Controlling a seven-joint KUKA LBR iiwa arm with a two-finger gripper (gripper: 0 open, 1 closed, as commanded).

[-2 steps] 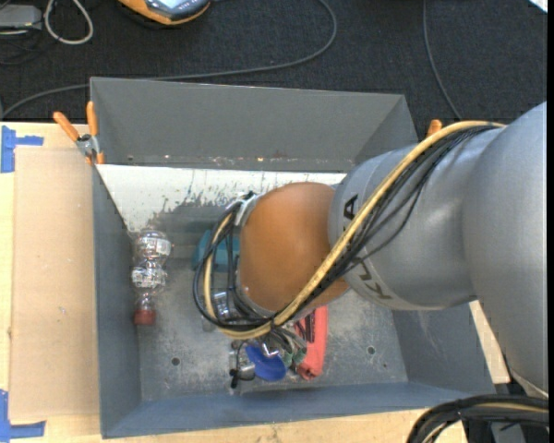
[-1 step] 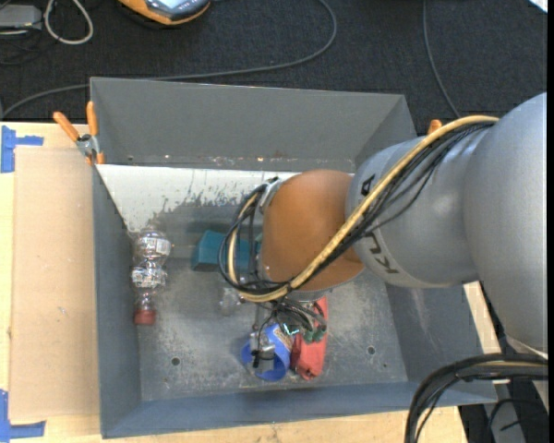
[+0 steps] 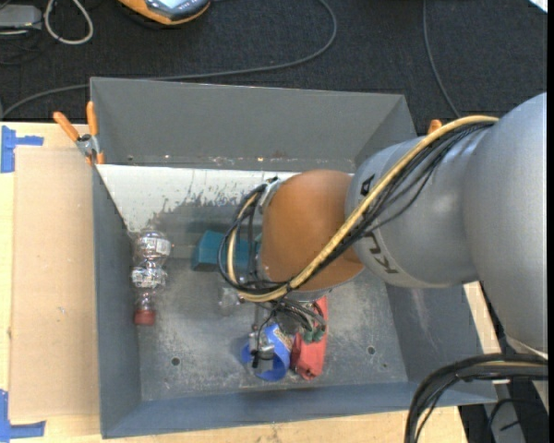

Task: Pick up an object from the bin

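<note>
My gripper (image 3: 269,327) reaches down below the orange wrist cover, near the bin's front wall at the middle. Right under it lie a blue plastic thing (image 3: 269,360) and a red thing (image 3: 311,351), side by side and touching; the gripper covers their upper parts. I cannot tell whether it touches either one. A teal block (image 3: 209,248) lies behind and to the left, partly hidden by the wrist cover.
A crumpled clear plastic bottle (image 3: 150,268) with a red cap lies along the bin's left side. The arm and its cables hide part of the bin's right half. Bare floor shows between the bottle and the gripper.
</note>
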